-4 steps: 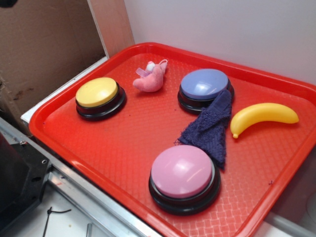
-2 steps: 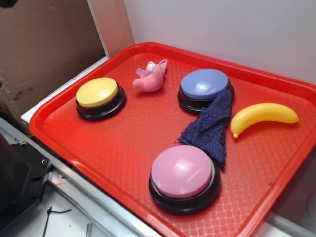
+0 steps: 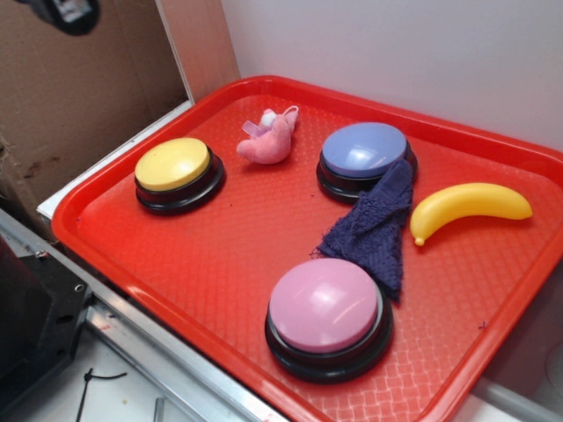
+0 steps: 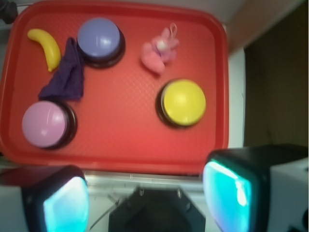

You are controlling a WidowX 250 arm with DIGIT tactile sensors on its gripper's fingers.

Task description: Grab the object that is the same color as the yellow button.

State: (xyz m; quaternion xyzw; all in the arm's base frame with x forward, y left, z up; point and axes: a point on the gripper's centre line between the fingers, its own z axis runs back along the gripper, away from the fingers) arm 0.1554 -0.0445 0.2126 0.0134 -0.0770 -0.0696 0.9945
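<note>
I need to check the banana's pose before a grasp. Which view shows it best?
The exterior view: the banana is sharp, close and unobstructed on the tray. The wrist view shows it whole too, but small, blurry and near the corner.

1. A plain white wall (image 3: 396, 53) stands behind the scene, evenly lit.
2. A brown cardboard panel (image 3: 79, 97) stands at the left, scuffed in places.
3. A pale wooden post (image 3: 198, 44) rises between the cardboard and the wall.
4. A metal rail (image 3: 167, 356) runs along the worktop's (image 3: 114, 387) near edge.
</note>
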